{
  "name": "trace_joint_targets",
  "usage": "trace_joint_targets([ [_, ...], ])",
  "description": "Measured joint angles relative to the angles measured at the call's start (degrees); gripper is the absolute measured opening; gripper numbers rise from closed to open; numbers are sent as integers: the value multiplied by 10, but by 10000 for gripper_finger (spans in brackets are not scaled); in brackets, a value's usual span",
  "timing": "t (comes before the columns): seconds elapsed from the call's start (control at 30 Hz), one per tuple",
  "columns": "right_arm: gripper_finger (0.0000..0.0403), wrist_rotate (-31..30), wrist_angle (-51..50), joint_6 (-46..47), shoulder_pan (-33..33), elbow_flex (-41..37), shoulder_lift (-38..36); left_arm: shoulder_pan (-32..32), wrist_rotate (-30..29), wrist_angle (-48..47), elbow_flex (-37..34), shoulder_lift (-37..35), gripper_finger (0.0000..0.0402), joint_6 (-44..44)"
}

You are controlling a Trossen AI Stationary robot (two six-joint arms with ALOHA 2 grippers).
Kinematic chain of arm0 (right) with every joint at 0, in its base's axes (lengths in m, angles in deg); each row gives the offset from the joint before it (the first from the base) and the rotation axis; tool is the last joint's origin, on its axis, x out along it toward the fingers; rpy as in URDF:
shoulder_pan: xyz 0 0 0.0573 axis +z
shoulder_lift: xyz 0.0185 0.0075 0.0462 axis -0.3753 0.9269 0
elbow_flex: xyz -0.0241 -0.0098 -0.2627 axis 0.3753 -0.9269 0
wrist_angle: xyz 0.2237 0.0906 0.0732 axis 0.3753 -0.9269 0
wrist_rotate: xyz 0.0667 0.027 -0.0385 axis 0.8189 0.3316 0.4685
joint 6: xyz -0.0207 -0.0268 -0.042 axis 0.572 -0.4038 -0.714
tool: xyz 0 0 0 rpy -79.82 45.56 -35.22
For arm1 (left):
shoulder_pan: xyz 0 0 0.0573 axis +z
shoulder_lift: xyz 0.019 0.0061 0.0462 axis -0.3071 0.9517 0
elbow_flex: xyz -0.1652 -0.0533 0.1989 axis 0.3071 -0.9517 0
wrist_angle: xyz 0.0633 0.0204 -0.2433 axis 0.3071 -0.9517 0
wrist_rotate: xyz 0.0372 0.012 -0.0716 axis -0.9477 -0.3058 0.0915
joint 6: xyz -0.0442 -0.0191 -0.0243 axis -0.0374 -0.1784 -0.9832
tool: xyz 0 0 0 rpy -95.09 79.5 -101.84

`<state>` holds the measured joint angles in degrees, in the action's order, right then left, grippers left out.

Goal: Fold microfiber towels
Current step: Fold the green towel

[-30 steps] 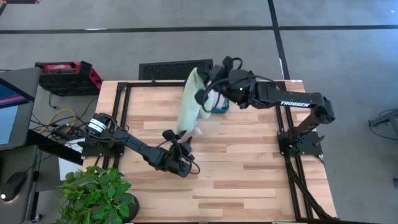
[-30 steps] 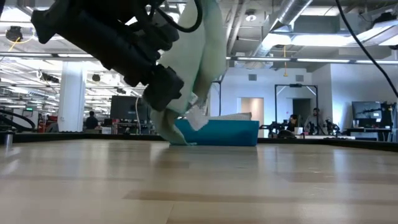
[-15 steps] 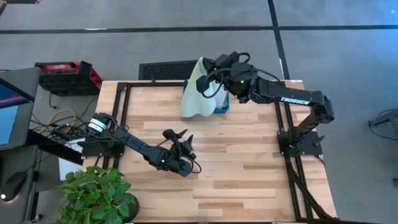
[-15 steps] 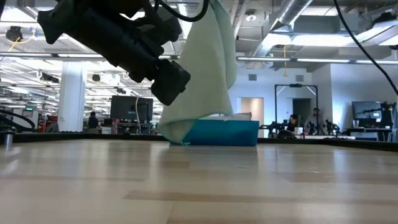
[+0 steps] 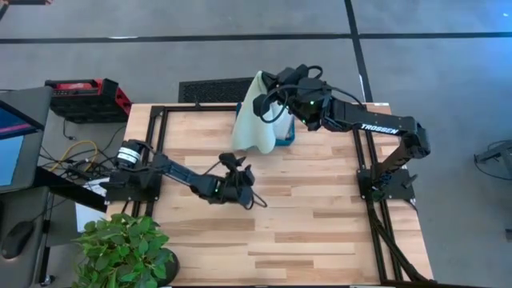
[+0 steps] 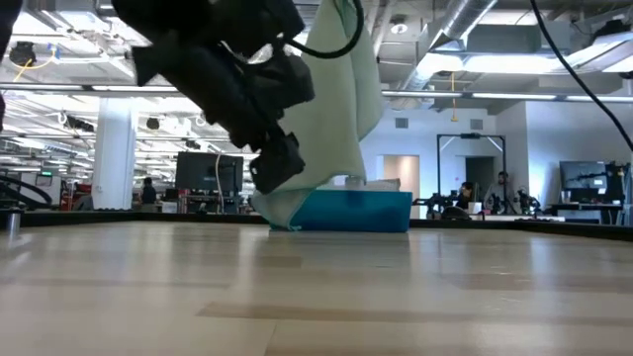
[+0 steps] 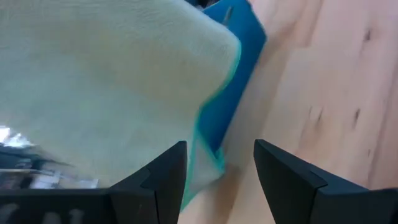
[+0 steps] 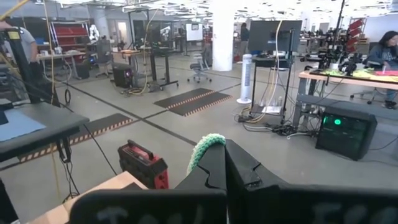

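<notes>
Right gripper [image 5: 268,94], jaws clamped on the light green towel [image 5: 254,118], hangs it above the worktop [image 5: 320,208]; left gripper [image 7: 219,163], jaws apart and empty, should pinch the dangling lower corner squarely

Near the table's [image 5: 320,232] twelve o'clock edge: towel [image 5: 254,120] hanging from the right gripper [image 5: 272,94], pinched there, lower edge down by the tray [image 6: 358,210]. Tray just behind the towel, toward one o'clock. Left gripper [image 5: 238,170] near table centre, at six o'clock from the towel, apart from it, fingers spread. Plant [image 5: 124,250] off the table's seven o'clock corner.
</notes>
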<state>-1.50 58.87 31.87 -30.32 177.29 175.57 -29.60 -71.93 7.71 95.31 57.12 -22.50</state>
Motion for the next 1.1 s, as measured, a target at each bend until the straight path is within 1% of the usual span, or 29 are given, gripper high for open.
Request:
trace_joint_targets([
  [0.13,6,0,1,0,0,0,0,36,104,63,0,0,181,59],
  [0.2,6,0,1,-1,0,0,0,47,112,95,0,0,181,85],
  [0.3,6,0,1,-3,0,0,0,51,100,146,0,0,181,141],
  [0.37,6,0,1,-4,0,0,0,55,123,164,0,0,181,168],
  [0.43,6,0,4,-5,0,0,0,59,162,167,0,0,181,171],
  [0.5,6,1,10,-5,0,0,0,63,177,166,0,0,181,163],
  [0.57,6,2,15,-5,0,0,0,70,171,176,0,10,181,152],
  [0.63,6,3,17,-5,0,0,0,74,145,181,-1,26,181,153],
  [0.7,6,3,20,-5,0,0,0,75,119,217,0,47,181,172],
  [0.83,6,3,20,-6,0,0,0,73,68,279,0,86,181,236],
  [0.93,6,3,20,-7,0,0,0,74,44,330,1,109,181,265],
  [1.03,6,3,20,-7,0,0,0,76,9,348,11,128,181,272],
  [1.1,6,3,20,-16,0,0,0,78,7,350,21,133,181,272],
])
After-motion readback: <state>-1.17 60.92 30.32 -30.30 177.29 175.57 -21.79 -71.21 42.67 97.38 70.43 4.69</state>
